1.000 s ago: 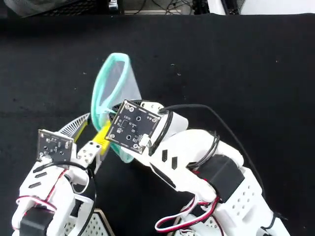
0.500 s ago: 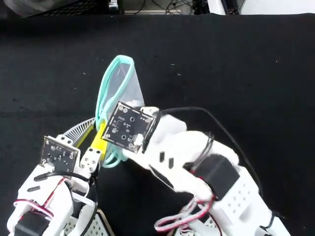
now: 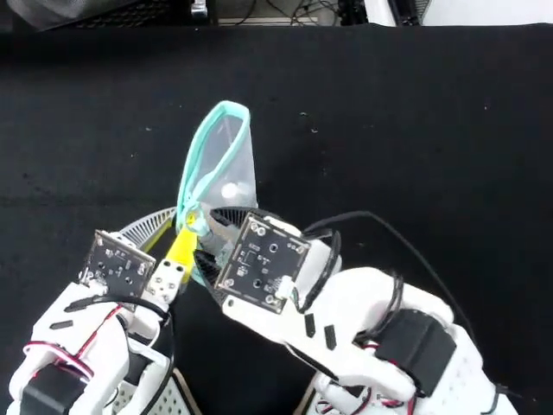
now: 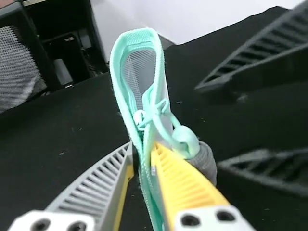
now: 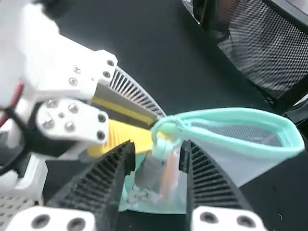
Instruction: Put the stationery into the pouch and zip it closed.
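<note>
L gripper (image 4: 143,150): jaws clamped | R gripper (image 5: 156,150): jaws apart

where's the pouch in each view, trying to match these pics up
high view: pouch left of centre, its mint rim stretching away from the arms.
left wrist view: pouch upright, its edge pinched in the left end effector.
right wrist view: pouch lying sideways, one end between the right end effector and its black fingers.
shared landmark: the yellow finger against the pouch's mint edge.
</note>
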Robot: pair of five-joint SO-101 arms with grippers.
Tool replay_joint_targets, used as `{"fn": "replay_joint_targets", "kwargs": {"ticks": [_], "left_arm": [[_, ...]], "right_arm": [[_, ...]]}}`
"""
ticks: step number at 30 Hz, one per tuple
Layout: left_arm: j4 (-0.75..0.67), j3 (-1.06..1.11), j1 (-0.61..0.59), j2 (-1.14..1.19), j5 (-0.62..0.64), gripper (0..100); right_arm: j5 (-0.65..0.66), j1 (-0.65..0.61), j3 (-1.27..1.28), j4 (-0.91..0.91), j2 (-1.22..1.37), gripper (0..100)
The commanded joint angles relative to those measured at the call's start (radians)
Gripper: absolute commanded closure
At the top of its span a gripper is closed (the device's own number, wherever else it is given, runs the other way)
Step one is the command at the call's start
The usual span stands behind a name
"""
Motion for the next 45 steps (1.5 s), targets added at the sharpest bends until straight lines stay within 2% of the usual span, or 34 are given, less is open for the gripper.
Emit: {"fn": "replay_joint_targets", "kwargs": {"ticks": [1,9,21,25,34,40,42,45], "left_arm": [[-0.002,-0.015,0.038,0.032,0.021,95],[0.008,0.021,0.031,0.026,0.020,95],[0.009,0.022,0.035,0.025,0.025,95],[0.009,0.021,0.038,0.025,0.025,95],[0.009,0.022,0.036,0.025,0.025,95],[0.049,0.007,0.039,0.025,0.025,95],[0.063,0.002,0.038,0.025,0.025,95],[0.064,0.002,0.036,0.025,0.025,95]], "right_arm": [[-0.011,-0.009,0.035,-0.061,0.007,83.2],[-0.006,-0.003,0.124,-0.143,0.001,83.2],[-0.003,0.216,0.125,-0.144,0.002,83.2],[-0.011,0.213,0.125,-0.144,0.001,83.2],[-0.009,0.077,0.125,-0.150,0.007,83.2],[-0.006,0.143,0.205,-0.290,0.007,83.3],[-0.005,0.183,0.236,-0.325,0.007,85.5],[-0.005,0.216,0.257,-0.358,0.002,94.4]]}}
